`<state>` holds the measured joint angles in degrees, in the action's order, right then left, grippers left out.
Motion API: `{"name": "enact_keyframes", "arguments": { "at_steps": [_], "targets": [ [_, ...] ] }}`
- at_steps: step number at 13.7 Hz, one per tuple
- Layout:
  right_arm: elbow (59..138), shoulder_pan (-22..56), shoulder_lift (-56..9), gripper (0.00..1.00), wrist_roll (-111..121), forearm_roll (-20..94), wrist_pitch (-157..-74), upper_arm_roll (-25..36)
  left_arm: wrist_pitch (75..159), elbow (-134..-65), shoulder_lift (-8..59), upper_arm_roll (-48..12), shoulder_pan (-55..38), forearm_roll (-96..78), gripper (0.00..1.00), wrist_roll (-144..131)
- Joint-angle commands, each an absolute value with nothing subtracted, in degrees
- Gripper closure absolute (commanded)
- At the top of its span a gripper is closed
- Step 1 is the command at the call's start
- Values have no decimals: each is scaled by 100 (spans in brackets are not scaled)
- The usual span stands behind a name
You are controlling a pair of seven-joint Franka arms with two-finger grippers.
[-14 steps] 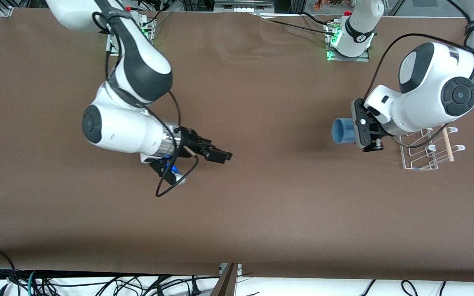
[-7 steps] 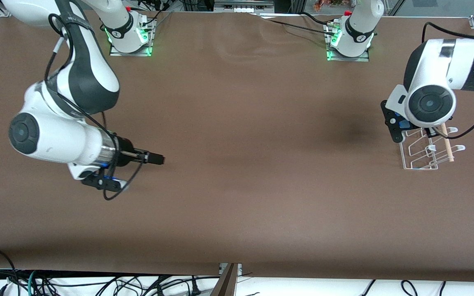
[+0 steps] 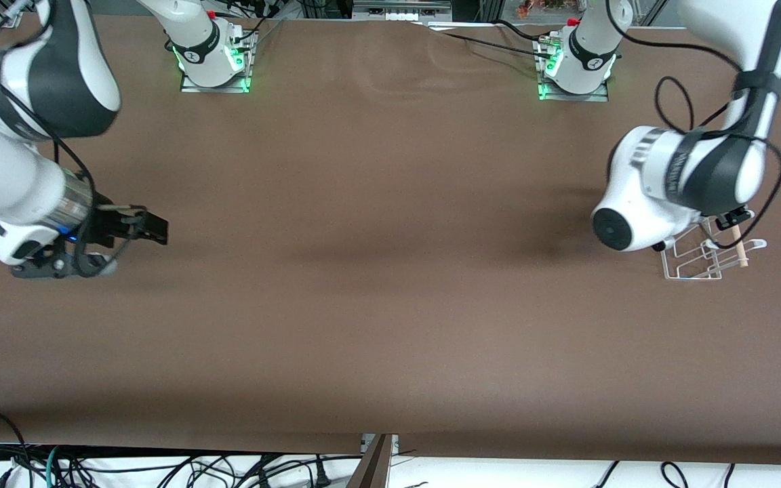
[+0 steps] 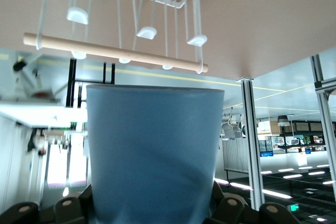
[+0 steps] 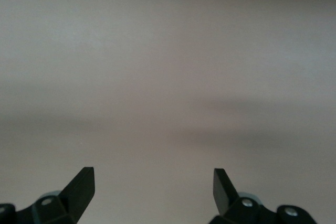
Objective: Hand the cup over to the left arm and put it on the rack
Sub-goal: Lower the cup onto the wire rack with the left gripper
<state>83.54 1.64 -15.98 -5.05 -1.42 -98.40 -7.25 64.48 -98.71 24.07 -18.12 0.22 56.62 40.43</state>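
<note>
The light-blue cup [image 4: 155,145] fills the left wrist view, gripped between the jaws of my left gripper [image 4: 155,211], which is shut on it. The white wire rack [image 4: 142,3] with its wooden dowel [image 4: 115,53] lies just past the cup's rim. In the front view the left arm [image 3: 662,190] hangs over the rack [image 3: 699,264] and hides both the cup and its gripper. My right gripper [image 3: 155,229] is open and empty, high over the table at the right arm's end; its wrist view [image 5: 152,184] shows only bare table between the fingers.
The brown table cloth [image 3: 390,285] covers the whole table. The two arm bases [image 3: 214,61] [image 3: 577,68] stand along the table's edge farthest from the front camera. Cables [image 3: 160,468] lie past the table's nearest edge.
The left arm swung the cup from beside the rack to over it, so the cup left the front view. The right arm drew back toward its own end of the table.
</note>
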Motion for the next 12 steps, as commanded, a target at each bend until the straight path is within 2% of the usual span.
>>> {"name": "enact_keyframes", "arguments": {
  "at_steps": [1, 5, 12],
  "targets": [
    [9034, 35, -907, 0, -396, -246, -9896, -782, 6451, -9975, 2346, -1828, 0, 6308, 99, 3814],
    [9061, -201, -608, 0, -351, -229, -9931, -774, 6469, -10476, 2907, -1837, 17, 7398, 99, 3404],
    [9053, -343, -404, 0, -308, -456, -9809, -765, 7188, -10960, 2918, -1828, 307, 7866, 99, 3103]
  ]
}}
